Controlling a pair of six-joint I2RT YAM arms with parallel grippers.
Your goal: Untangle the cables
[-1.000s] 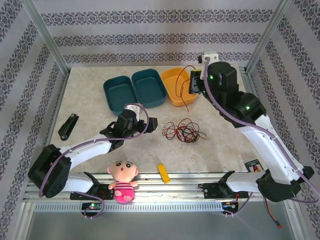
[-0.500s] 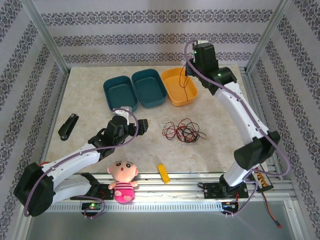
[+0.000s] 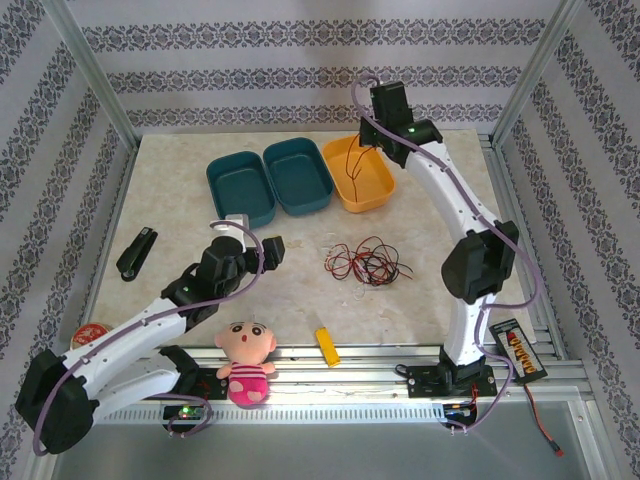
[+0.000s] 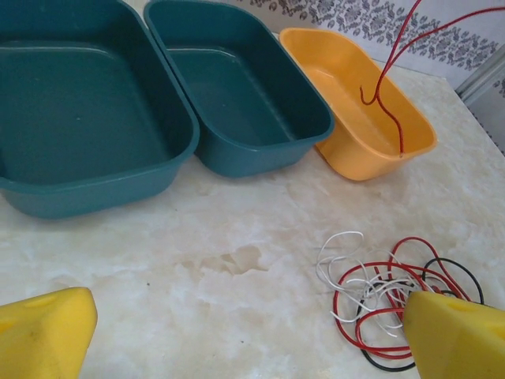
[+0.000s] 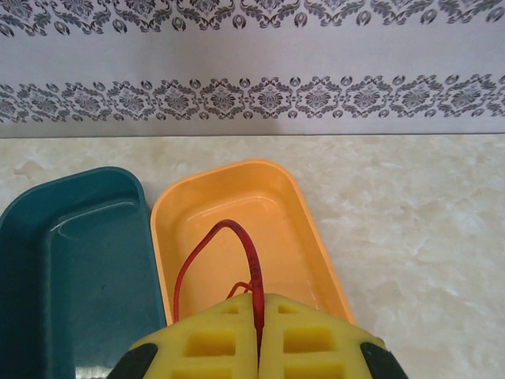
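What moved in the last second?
The right gripper, shut on the red wire, swung farther back and a bit left, over the yellow tub; the wire now hangs into it. The open left gripper pulled back leftward. The wire pile, blue tubs and doll stayed put.

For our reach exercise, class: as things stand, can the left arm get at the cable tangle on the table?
Probably yes: the left fingers stand open facing the cables, which lie on bare table just ahead, nothing between.
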